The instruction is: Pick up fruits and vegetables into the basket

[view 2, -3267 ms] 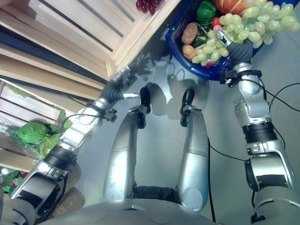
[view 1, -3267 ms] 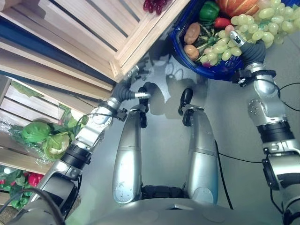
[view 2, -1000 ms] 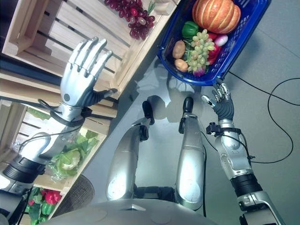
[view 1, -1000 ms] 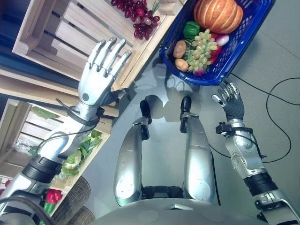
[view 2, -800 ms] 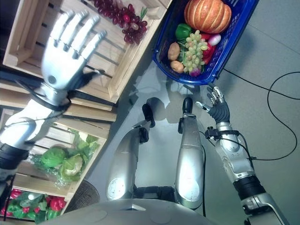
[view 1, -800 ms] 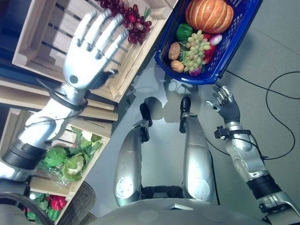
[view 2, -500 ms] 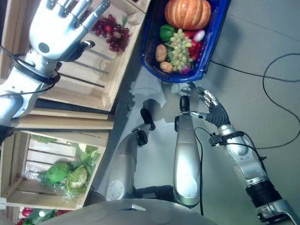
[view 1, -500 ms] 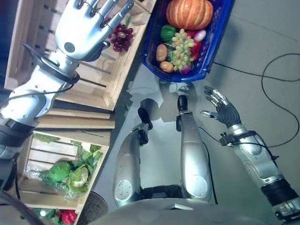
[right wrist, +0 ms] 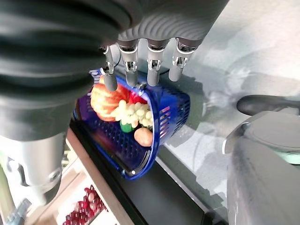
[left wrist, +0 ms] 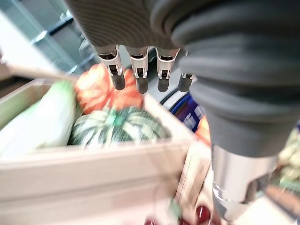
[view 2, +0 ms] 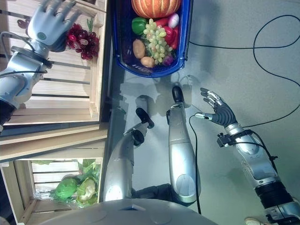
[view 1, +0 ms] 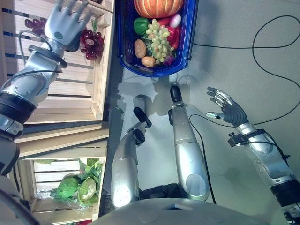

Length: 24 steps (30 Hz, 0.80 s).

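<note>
The blue basket [view 1: 189,42] stands on the floor ahead. In it lie an orange pumpkin [view 1: 157,6], a green pepper [view 1: 140,26], green grapes [view 1: 159,40] and potatoes [view 1: 139,48]. A bunch of red grapes [view 1: 92,41] lies in the wooden crate [view 1: 102,70] left of the basket. My left hand [view 1: 65,23] hovers open over that crate, right beside the red grapes, fingers straight [left wrist: 140,70]. My right hand [view 1: 228,107] hangs open over the bare floor, below and to the right of the basket, holding nothing [right wrist: 154,65].
Past the left hand's fingers, a neighbouring crate holds a striped green squash [left wrist: 117,129] and an orange pumpkin [left wrist: 101,91]. A lower crate holds wrapped cabbages [view 1: 70,187]. Grey floor spreads to the right of the basket.
The right hand let the green grapes go into the basket and drew back, open. The left hand rose from low by the shelf to the red grapes. The camera swung too.
</note>
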Motion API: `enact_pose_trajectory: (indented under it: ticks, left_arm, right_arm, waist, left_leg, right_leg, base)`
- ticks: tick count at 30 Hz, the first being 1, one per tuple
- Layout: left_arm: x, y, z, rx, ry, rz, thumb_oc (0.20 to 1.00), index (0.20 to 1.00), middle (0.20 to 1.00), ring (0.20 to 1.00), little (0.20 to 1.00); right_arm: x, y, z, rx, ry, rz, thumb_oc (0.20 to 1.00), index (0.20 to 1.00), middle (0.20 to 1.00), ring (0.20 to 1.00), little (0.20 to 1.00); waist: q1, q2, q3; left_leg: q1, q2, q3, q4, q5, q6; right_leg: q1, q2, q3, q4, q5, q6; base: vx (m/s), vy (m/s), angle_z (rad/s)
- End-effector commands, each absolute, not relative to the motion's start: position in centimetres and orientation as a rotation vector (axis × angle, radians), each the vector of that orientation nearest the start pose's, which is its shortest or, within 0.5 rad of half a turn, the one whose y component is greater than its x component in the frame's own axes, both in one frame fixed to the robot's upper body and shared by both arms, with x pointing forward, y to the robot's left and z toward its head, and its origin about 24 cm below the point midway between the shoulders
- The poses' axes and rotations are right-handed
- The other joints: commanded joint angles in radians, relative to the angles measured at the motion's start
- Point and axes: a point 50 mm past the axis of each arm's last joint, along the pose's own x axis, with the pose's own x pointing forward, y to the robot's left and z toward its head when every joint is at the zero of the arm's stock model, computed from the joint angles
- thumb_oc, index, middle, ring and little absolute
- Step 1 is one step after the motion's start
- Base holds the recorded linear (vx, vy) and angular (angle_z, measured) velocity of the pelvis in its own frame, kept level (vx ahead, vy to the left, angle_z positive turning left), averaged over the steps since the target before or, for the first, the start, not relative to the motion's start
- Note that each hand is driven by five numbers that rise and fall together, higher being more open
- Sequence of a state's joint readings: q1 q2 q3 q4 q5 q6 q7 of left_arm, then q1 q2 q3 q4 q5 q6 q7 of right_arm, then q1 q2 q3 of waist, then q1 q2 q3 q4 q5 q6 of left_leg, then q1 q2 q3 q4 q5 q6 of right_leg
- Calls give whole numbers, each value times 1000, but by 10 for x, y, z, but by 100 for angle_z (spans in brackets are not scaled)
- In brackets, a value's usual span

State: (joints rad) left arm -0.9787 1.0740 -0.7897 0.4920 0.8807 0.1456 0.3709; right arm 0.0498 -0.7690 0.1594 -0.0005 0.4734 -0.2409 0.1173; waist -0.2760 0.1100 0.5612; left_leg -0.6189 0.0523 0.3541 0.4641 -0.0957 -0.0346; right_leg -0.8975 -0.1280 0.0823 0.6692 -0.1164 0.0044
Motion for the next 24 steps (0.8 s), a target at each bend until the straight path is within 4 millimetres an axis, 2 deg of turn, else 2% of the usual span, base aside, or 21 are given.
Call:
enact_pose_trajectory:
  ticks: [1,6,10,17,24]
  left_arm:
    - [358,294,231,2140,-300,436,1000,1000,1000,1000,1000]
    - [358,313,217,2144,-177,466,1000,1000,1000,1000,1000]
    - [356,323,216,2170,-125,533,1000,1000,1000,1000,1000]
    - [355,331,229,2156,-131,694,1000,1000,1000,1000,1000]
    - [355,330,256,2160,-186,883,1000,1000,1000,1000,1000]
  right_arm:
    - [236,-248,96,-239,-139,255,1000,1000,1000,1000,1000]
    - [241,-251,105,-244,-183,216,1000,1000,1000,1000,1000]
    - [245,-251,116,-236,-236,204,1000,1000,1000,1000,1000]
    - [249,-250,130,-231,-319,175,1000,1000,1000,1000,1000]
    - [255,-250,141,-264,-377,147,1000,1000,1000,1000,1000]
  waist:
    - [-61,48,-41]
    - [-66,54,-41]
    - [-68,54,-41]
    - [-70,53,-41]
    - [-77,48,-41]
  left_leg:
    - [-98,-27,18,76,-64,29]
    - [-140,-17,24,103,-68,28]
    - [-193,-7,24,140,-78,30]
    - [-259,2,22,182,-89,35]
    - [-312,11,23,221,-100,38]
  right_leg:
    - [-51,51,-33,45,-82,31]
    - [-100,49,-20,72,-83,25]
    - [-159,48,-8,106,-85,20]
    - [-230,53,11,147,-86,15]
    - [-286,62,26,175,-81,14]
  base:
    - [52,53,0]
    - [53,62,-2]
    - [48,67,2]
    - [19,36,-1]
    - [15,40,-1]
